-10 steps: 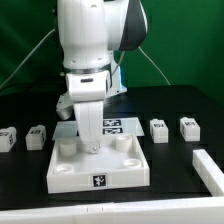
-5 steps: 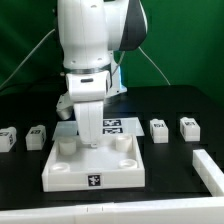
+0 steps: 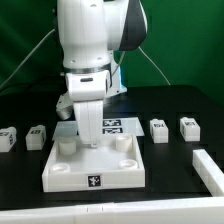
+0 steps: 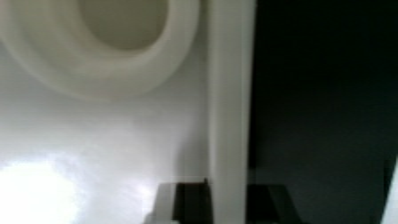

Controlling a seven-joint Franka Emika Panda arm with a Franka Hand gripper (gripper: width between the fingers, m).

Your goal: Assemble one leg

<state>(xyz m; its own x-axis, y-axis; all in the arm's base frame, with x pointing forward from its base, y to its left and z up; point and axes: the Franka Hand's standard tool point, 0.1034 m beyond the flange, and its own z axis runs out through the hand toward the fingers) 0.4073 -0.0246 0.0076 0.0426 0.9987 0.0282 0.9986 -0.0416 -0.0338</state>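
Down low, white two-finger gripper (image 3: pixel 92 143) pinching the thin back edge of the big white square plastic tray (image 3: pixel 65 175) with round corner holes; same edge between the dark pads (image 4: pixel 180 202). Small chunky white plastic tagged legs loose on the black table (image 3: pixel 165 182): at the exterior view's left, far-left leg (image 3: pixel 8 139), inner left leg (image 3: pixel 37 136); at its right, inner right leg (image 3: pixel 159 127), far-right leg (image 3: pixel 189 125). Open room between legs and tray.
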